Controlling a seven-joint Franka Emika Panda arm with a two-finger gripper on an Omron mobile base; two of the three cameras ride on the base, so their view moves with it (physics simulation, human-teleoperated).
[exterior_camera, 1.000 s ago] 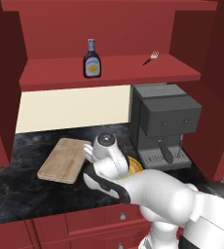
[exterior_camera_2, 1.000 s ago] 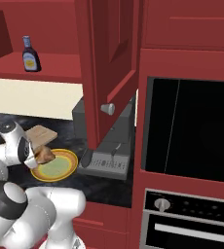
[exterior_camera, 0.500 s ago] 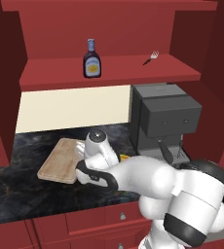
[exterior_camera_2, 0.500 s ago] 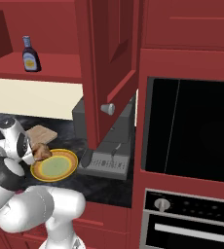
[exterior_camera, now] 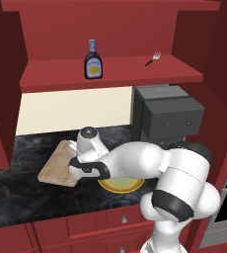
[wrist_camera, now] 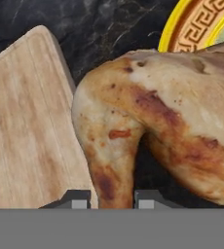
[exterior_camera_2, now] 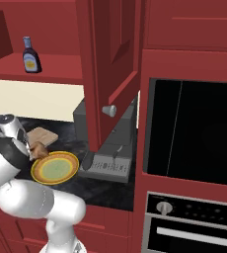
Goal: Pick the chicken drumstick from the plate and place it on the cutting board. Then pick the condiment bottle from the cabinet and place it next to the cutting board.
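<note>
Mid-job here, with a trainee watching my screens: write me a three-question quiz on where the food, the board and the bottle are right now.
1. True or false: the chicken drumstick lies flat on the plate.
2. Where does the condiment bottle stand? A) on the cutting board B) on the cabinet shelf C) on the coffee machine
3. Fill in: in the hand view, the gripper has its jaws shut on the ____.

Key: 1 false, it is held up between plate and board. 2 B. 3 drumstick.
</note>
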